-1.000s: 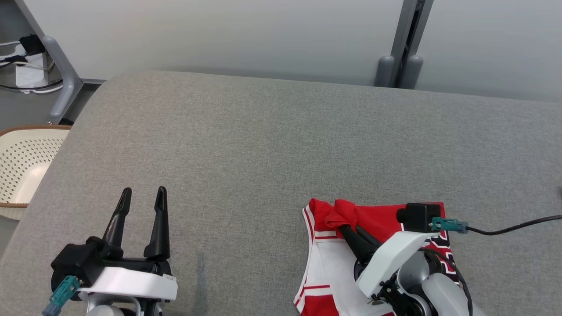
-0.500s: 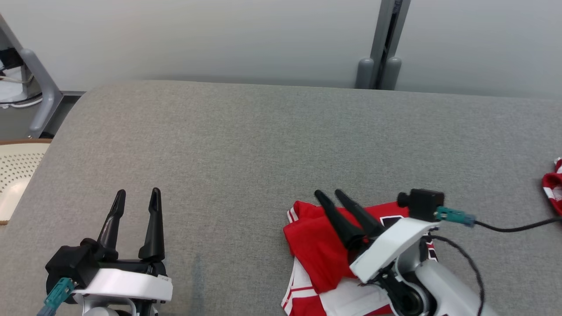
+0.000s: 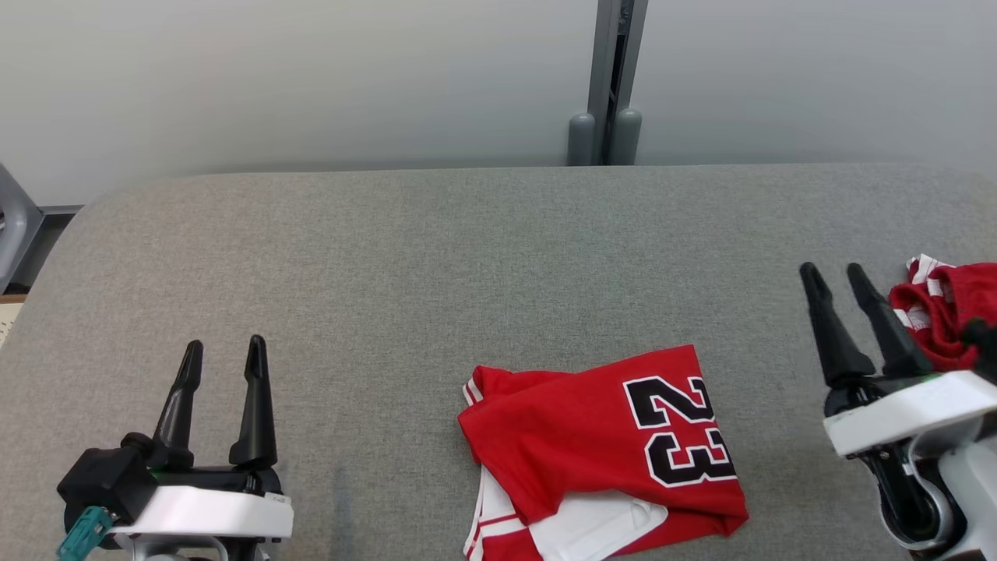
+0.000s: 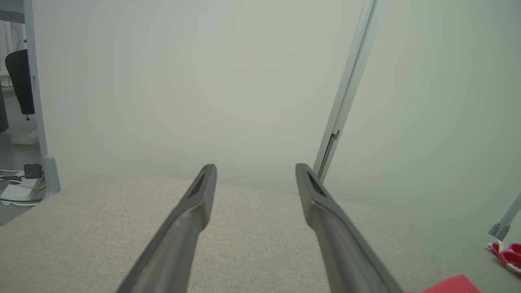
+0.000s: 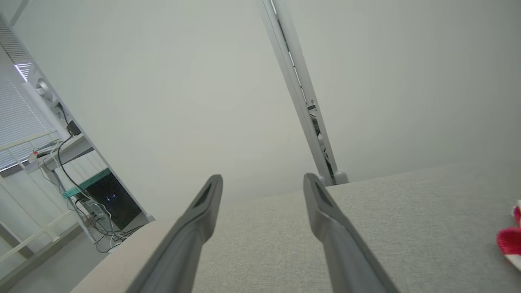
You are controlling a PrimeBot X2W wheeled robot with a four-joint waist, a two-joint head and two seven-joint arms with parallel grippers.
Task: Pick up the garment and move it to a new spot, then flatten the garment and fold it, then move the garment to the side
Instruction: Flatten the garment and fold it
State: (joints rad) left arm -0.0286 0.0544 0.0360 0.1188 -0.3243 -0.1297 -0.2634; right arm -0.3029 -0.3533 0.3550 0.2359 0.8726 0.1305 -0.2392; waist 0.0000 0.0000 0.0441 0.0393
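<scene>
The garment (image 3: 600, 452) is a red jersey with white trim and a black number 23, lying folded on the grey table (image 3: 436, 265) at the front centre. Its red corner (image 4: 452, 283) peeks into the left wrist view at the bottom right. My right gripper (image 3: 835, 273) stands open to the right of the garment, apart from it, with nothing between its fingers (image 5: 325, 211). My left gripper (image 3: 224, 347) is open at the front left, well away from the garment, its fingers (image 4: 195, 207) empty.
A second red and white garment (image 3: 942, 312) lies bunched at the table's right edge, just beyond my right gripper, also seen as cloth (image 5: 511, 240) at the right wrist view's edge. A grey post (image 3: 607, 86) stands against the wall behind the table.
My right gripper has opened and let go of the garment, then drawn back to the right. The garment now lies folded with the number showing. The camera has turned right.
</scene>
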